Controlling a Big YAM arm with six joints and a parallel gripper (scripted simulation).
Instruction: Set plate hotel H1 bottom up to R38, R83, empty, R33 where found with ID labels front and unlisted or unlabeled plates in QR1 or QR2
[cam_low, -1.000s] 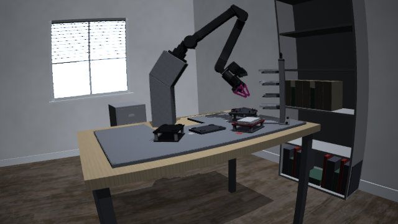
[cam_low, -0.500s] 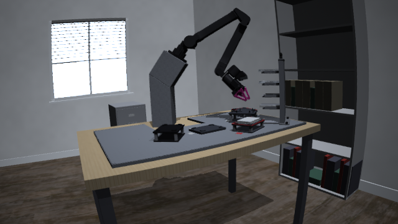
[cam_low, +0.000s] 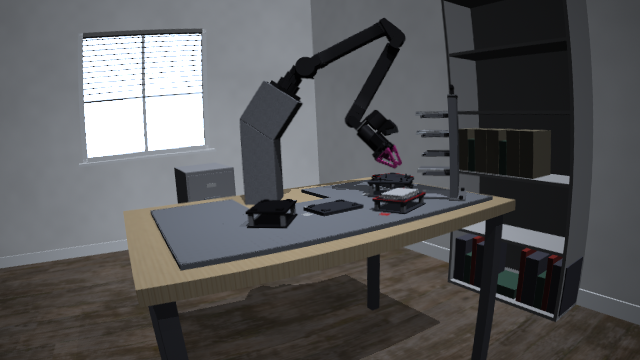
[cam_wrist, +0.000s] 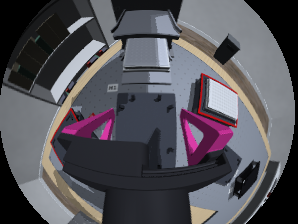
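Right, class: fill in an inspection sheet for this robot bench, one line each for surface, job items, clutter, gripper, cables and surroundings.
Surface: wooden table under a grey mat.
Job items: white plate on a red-edged stand; black stand; flat black pad; four-shelf tower, contents unclear.
Clutter: nothing seen.
Gripper: pink-fingered gripper open, empty, above the stands.
Cables: nothing seen.
Surroundings: window, grey cabinet, bookshelf.
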